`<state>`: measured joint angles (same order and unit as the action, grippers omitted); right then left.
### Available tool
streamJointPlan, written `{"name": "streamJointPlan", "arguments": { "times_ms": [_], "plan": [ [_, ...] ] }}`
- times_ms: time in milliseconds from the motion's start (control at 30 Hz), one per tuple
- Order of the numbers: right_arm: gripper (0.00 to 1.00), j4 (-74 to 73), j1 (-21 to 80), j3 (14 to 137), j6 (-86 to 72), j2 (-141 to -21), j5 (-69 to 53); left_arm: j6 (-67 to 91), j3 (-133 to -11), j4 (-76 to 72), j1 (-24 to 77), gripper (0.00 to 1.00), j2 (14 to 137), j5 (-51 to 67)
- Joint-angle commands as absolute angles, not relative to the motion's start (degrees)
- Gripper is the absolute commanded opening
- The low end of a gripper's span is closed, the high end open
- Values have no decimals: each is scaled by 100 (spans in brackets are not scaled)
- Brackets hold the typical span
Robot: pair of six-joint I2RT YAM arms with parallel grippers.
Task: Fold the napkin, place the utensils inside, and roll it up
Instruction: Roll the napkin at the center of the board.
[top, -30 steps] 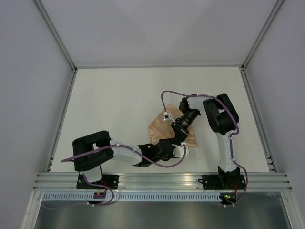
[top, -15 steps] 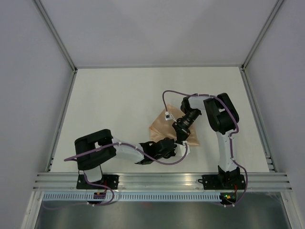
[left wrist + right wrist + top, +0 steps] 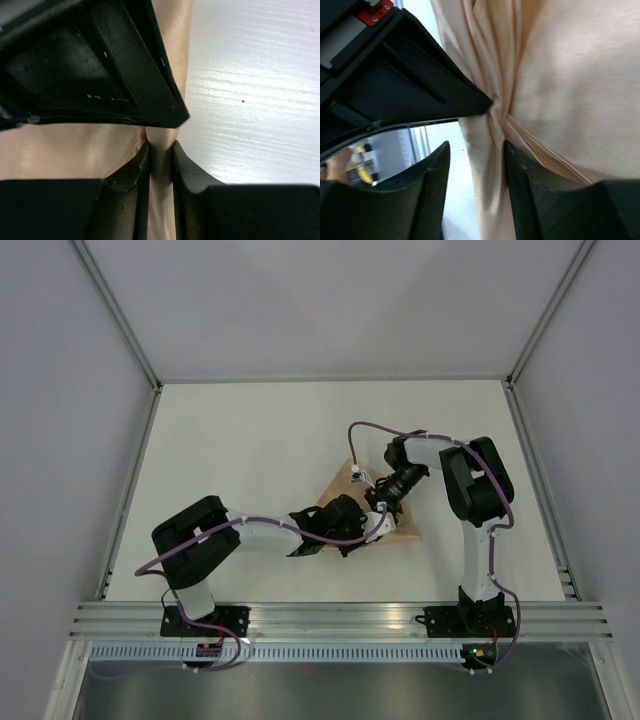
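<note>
The left gripper pinches a fold of the napkin; the right gripper has loosened around its bunched edge.

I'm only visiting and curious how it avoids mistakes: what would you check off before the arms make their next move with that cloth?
1. The left gripper pinches a fold of the napkin: ok.
2. The right gripper holds firmly: not ok. Cloth runs through its jaws, but a gap shows on one side of it.
3. The napkin lies flat: not ok. It is bunched where the two grippers meet.
4. The utensils are in sight: not ok. No view shows them.
5. The two grippers do not touch each other: cannot tell. They sit very close together.
</note>
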<state>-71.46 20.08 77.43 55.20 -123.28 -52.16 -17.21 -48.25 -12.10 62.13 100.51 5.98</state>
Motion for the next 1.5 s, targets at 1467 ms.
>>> {"name": "streamJointPlan", "arguments": {
  "times_ms": [1467],
  "plan": [
    [56,-703,4262,2804,4641,-7075,-1951,105,-5476,-211,4298,2,11716,5247]
  ]
}}
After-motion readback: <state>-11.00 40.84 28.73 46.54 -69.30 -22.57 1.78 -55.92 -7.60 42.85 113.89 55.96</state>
